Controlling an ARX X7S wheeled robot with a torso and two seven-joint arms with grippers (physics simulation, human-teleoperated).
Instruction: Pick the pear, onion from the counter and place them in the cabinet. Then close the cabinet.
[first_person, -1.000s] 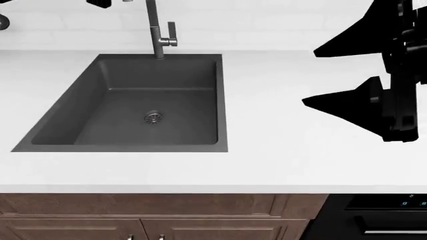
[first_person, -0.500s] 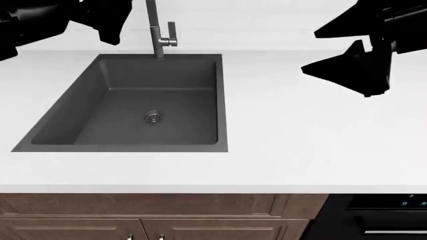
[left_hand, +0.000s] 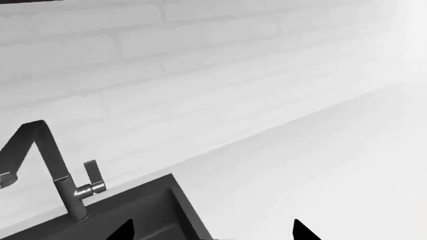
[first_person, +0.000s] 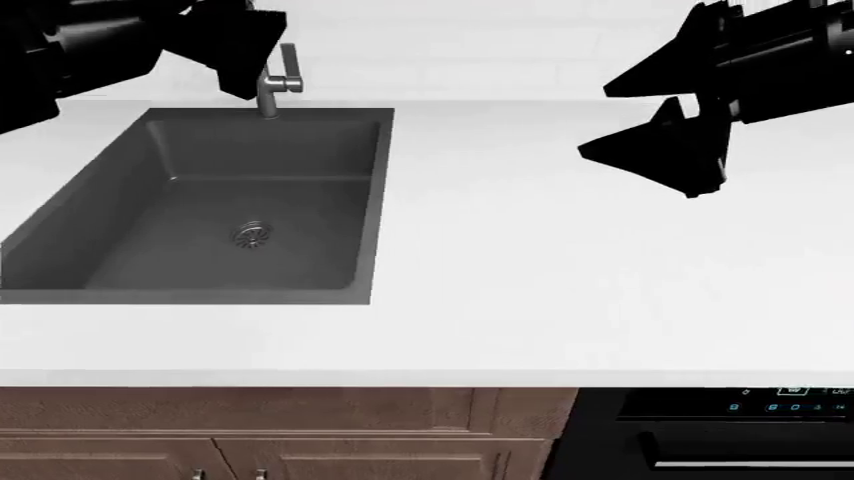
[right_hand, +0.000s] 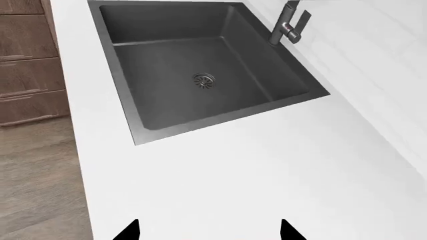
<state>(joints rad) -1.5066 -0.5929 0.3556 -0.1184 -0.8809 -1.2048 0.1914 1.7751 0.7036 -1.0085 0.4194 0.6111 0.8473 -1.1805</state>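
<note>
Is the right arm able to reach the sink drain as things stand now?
Probably yes: the right gripper hangs open above the bare counter, and nothing stands between it and the drain in the empty sink.

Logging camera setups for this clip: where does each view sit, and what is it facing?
Head view: on the head, looking down over the counter; both arms show, left tool, right tool.
Left wrist view: near the left tool, facing the brick wall and faucet; fingertips show.
Right wrist view: near the right tool, facing the sink; fingertips show.
All three share sink and faucet.
</note>
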